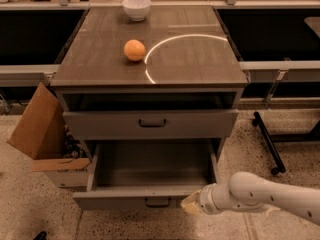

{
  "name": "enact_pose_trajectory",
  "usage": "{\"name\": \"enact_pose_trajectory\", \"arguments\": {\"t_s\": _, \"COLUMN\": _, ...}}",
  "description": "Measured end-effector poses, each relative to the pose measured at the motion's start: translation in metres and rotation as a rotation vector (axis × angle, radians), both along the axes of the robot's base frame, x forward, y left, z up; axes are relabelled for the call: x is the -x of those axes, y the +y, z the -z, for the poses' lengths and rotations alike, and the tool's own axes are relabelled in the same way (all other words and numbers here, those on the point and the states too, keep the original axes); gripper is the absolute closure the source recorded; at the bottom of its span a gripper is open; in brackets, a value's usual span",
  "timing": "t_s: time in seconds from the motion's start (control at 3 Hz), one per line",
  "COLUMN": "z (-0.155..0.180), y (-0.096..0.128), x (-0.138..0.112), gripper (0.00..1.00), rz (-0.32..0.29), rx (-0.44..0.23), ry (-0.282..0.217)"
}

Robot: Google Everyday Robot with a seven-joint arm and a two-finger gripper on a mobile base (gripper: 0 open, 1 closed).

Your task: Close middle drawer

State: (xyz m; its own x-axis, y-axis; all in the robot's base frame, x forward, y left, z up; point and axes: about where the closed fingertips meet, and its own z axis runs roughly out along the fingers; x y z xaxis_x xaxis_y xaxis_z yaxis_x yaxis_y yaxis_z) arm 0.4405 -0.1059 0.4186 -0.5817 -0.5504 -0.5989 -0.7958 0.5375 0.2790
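Brown cardboard box (35, 126) leans left of the cabinet, and a round orange fruit (135, 50) sits on the dark wooden worktop (200, 59). The grey low-fronted middle drawer (115, 201) is pulled way out. The robot's pale gripper (191, 204) is at its near right corner, and I can't tell if it's clenched or released.

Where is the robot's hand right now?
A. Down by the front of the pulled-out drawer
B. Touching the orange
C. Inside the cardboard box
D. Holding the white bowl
A: the gripper is low down at the right end of the middle drawer front, while the orange and white bowl sit alone up on the cabinet top.
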Motion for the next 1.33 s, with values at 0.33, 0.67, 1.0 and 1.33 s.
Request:
{"name": "enact_pose_trajectory", "arguments": {"t_s": 0.33, "z": 0.009, "y": -0.002, "x": -0.020, "gripper": 1.00, "rz": 0.045, "rx": 0.046, "ry": -0.017}}
{"name": "enact_pose_trajectory", "arguments": {"t_s": 0.67, "z": 0.009, "y": -0.002, "x": -0.020, "gripper": 1.00, "rz": 0.045, "rx": 0.046, "ry": -0.017}}
{"name": "enact_pose_trajectory", "arguments": {"t_s": 1.0, "z": 0.010, "y": -0.016, "x": -0.037, "gripper": 1.00, "rz": 0.044, "rx": 0.055, "ry": -0.083}}
{"name": "enact_pose_trajectory", "arguments": {"t_s": 1.33, "z": 0.012, "y": -0.034, "x": -0.066, "gripper": 1.00, "rz": 0.030, "rx": 0.043, "ry": -0.167}}
